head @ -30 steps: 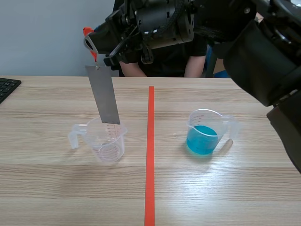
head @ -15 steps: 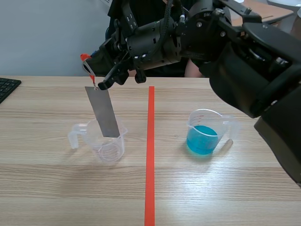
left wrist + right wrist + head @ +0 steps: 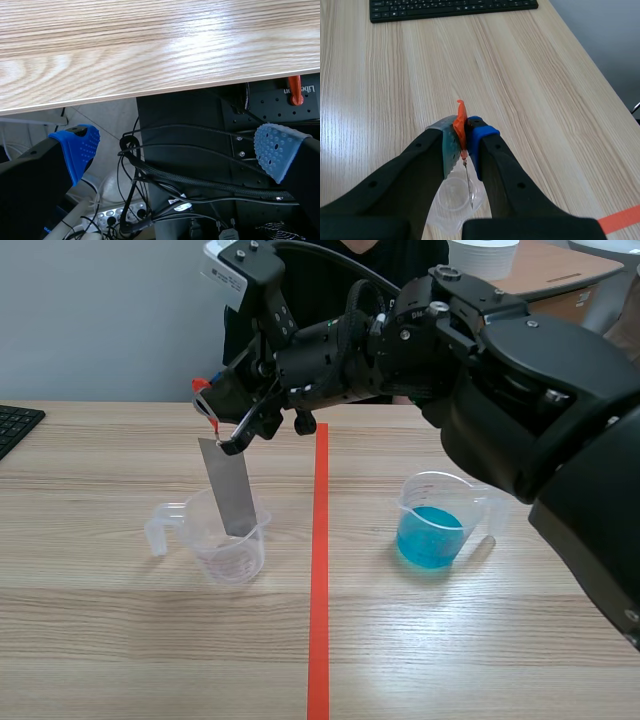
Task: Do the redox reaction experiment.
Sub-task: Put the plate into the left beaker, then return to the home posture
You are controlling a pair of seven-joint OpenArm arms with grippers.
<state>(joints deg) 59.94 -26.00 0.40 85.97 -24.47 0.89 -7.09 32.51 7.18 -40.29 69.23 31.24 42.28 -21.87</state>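
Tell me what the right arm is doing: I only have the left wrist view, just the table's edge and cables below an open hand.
Observer: The right hand is shut on an orange tab, and a grey metal strip hangs from the tab.
Operator: Hangs over what?
Observer: Over a clear empty measuring cup. The strip's lower end appears to reach into its mouth.
Operator: Any liquid around?
Observer: A second cup holding blue liquid stands across the orange-red tape line, apart from the strip.
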